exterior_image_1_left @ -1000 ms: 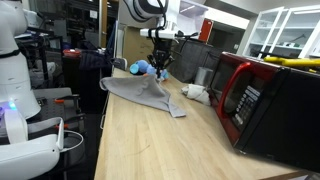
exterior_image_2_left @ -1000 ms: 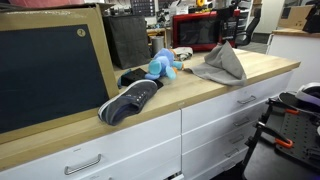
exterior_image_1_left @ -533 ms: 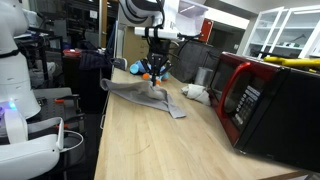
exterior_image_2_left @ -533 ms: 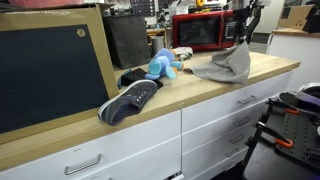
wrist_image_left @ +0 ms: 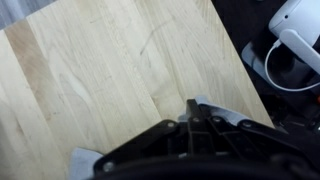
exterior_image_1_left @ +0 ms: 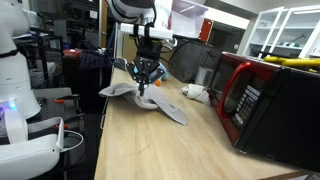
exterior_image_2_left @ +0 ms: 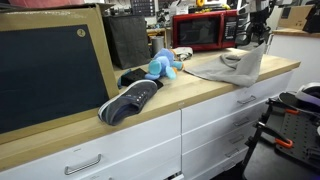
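My gripper (exterior_image_1_left: 146,78) is shut on a grey cloth (exterior_image_1_left: 152,101), pinching it at a raised peak a little above the wooden counter (exterior_image_1_left: 150,145). In an exterior view the gripper (exterior_image_2_left: 254,38) holds the cloth (exterior_image_2_left: 246,66) near the counter's front edge, with the fabric hanging down and trailing onto the wood. In the wrist view the shut fingers (wrist_image_left: 194,112) stand together with grey cloth (wrist_image_left: 216,108) showing round them. A blue plush toy (exterior_image_2_left: 160,66) lies apart from the cloth.
A red microwave (exterior_image_1_left: 268,100) stands along one side of the counter, with a white object (exterior_image_1_left: 196,92) beside it. A dark shoe (exterior_image_2_left: 130,100) lies near a large black panel (exterior_image_2_left: 50,75). A white robot (exterior_image_1_left: 20,100) stands past the counter's edge.
The gripper has carried the cloth across the counter towards its edge, away from the blue plush toy. The cloth is still held up in a peak and trails behind.
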`<state>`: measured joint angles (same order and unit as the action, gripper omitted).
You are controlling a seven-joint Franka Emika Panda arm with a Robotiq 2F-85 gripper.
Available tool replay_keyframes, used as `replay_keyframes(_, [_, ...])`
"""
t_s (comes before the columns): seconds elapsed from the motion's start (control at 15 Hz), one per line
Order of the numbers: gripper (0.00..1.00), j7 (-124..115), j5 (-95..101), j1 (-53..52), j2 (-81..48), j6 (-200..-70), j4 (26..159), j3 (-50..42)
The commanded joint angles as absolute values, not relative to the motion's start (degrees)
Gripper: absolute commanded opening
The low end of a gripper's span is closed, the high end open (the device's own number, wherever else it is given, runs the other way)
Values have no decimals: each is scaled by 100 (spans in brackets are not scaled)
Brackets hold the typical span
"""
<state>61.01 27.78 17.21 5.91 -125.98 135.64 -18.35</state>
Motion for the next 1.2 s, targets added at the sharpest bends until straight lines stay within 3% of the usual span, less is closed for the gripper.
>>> replay_keyframes(0.0, [26,6412,2939,1866,916,-12752,13887,-2004])
replay_keyframes(0.07, [28,6489,2873,1880,942,-12741,13903,-2051])
replay_keyframes(0.2, [41,6633,2742,1883,1008,-12662,13917,-2099])
replay_keyframes(0.73, [100,6009,591,1543,624,-12674,13599,-1958])
replay_keyframes(1.13, [100,4552,481,1356,-26,-13331,13415,-1577])
